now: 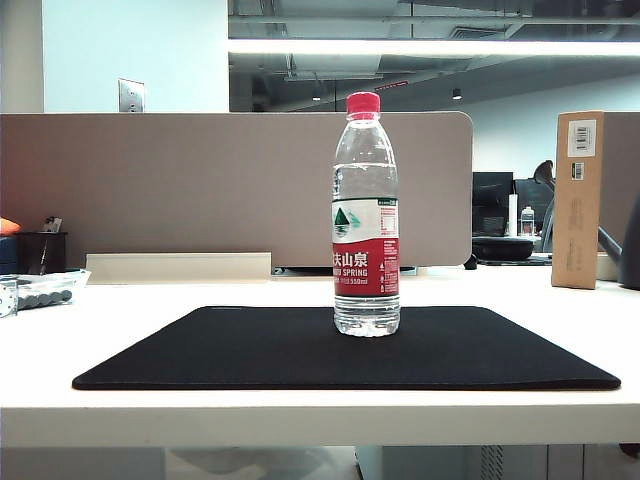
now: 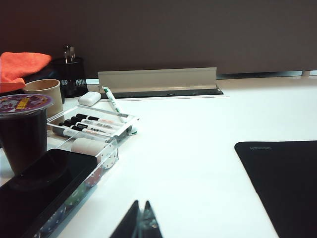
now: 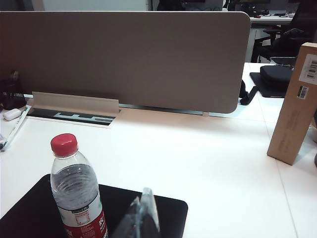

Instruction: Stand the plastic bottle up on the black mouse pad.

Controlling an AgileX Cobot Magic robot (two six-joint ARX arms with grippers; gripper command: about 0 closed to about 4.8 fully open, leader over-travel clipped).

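Plastic bottle [image 1: 366, 215] is seen standing upright on the black mouse pad [image 1: 250, 350], slightly right of the pad's middle and toward its far edge. Its red cap is on top, and the red-and-white label is turned toward the exterior camera. The pad lies flat on the white table [image 1: 150, 295], close to the near edge.

No arm is shown in the exterior view. In the right wrist view the right gripper [image 3: 141, 218] is seen with its fingertips pressed together and nothing between them; it is placed just to the right of the bottle [image 3: 77, 191], apart from it, above the pad [image 3: 168, 213]. In the left wrist view the left gripper [image 2: 140, 220] is seen with its fingertips meeting at a point, also empty, over bare table to the left of the pad [image 2: 282, 178].

To the far left of the table, a clear tray of markers [image 2: 94, 124], a dark cup with a printed lid [image 2: 22, 131] and an orange cloth [image 2: 20, 67] are visible. A grey partition [image 1: 230, 185] is set along the far side of the table, and a tall cardboard box [image 1: 578, 200] is stood at the far right.
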